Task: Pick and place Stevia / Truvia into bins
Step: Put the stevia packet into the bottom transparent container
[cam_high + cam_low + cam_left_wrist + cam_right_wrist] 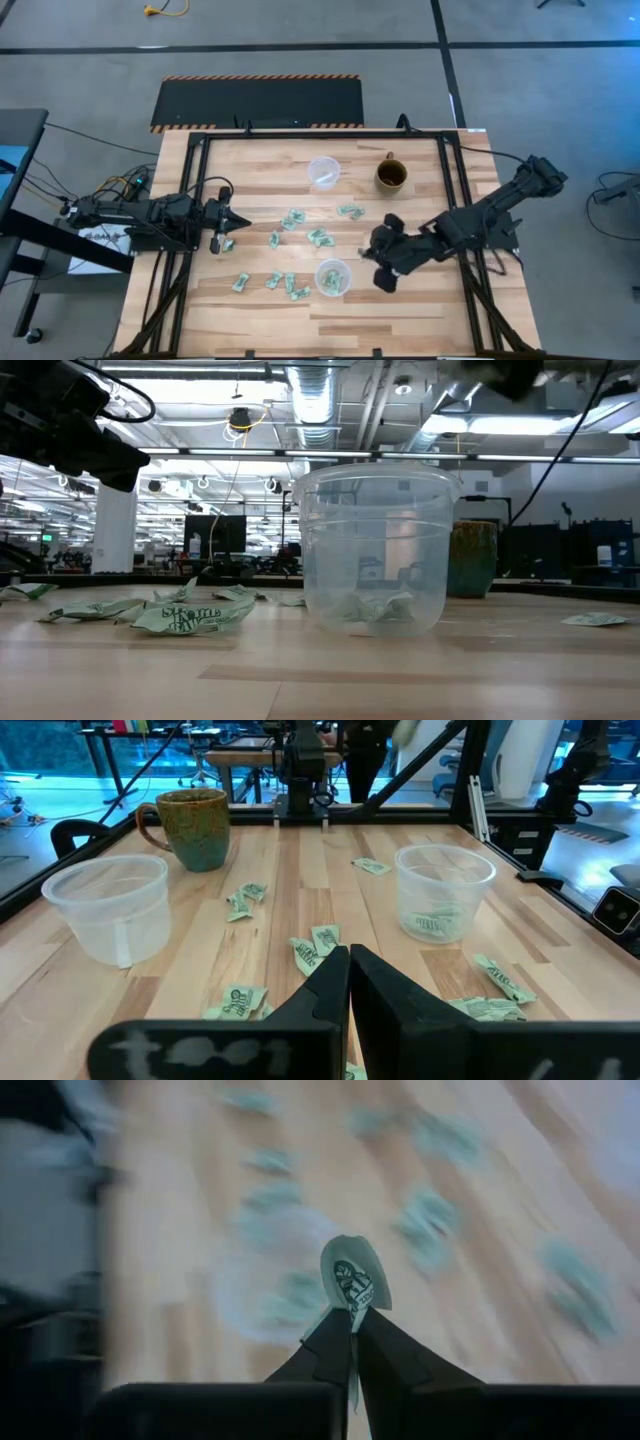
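Note:
Several light green and white Stevia packets point(318, 237) lie flat across the middle of the wooden table. One clear cup point(333, 277) near the front edge has packets in its bottom point(378, 608). A second clear cup point(324, 172) stands farther back. My right gripper point(367, 254) hovers just right of the near cup, shut on a packet point(356, 1284). My left gripper point(224, 226) is held well above the table's left, shut, with nothing seen between its fingers point(348, 958). A packet point(228, 244) lies on the table below it. My right gripper pinches one Stevia packet between its two fingertips by the packet's lower end point(352, 1312). The rest of the packet sticks out beyond the fingers, lifted clear of the table. The background is blurred in the right wrist view.
A brown-green mug point(391, 175) stands right of the far cup. Black frame rails point(452, 190) run along the table's left, right and far sides. Bare wood point(270, 325) lies along the near edge. Loose packets point(190, 616) sit left of the near cup.

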You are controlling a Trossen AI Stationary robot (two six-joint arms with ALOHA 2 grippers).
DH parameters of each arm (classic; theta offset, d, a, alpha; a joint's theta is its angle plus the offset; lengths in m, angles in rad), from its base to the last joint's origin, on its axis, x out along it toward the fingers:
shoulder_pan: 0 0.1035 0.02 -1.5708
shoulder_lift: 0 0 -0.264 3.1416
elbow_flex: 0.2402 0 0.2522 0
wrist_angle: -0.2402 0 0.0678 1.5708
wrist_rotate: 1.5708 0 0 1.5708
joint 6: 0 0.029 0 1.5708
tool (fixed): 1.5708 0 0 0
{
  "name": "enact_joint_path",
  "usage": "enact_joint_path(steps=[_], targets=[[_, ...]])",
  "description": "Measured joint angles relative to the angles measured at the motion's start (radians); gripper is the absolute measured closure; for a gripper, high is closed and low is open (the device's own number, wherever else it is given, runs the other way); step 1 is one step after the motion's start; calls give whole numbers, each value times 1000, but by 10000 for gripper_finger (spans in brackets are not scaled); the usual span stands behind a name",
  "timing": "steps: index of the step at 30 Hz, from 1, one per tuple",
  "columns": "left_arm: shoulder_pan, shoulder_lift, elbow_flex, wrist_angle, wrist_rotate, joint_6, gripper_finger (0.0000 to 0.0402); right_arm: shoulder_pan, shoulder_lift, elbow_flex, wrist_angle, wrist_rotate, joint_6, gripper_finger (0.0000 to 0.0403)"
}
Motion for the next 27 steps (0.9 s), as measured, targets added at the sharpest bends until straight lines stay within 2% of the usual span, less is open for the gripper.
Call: enact_joint_path(steps=[5, 14, 18, 22, 27], targets=[[0, 0, 0, 1, 0, 0, 401, -16, 50, 4, 157, -125, -170, 397], [0, 0, 0, 0, 0, 0, 401, -78, 265, 106, 117, -251, -270, 397], [0, 1, 0, 0, 0, 0, 401, -95, 335, 162, 53, -270, -290, 389], [0, 2, 0, -1, 0, 0, 401, -104, 362, 169, 38, -274, -333, 371], [0, 2, 0, 0, 0, 0, 401, -103, 363, 170, 45, -293, -342, 327]])
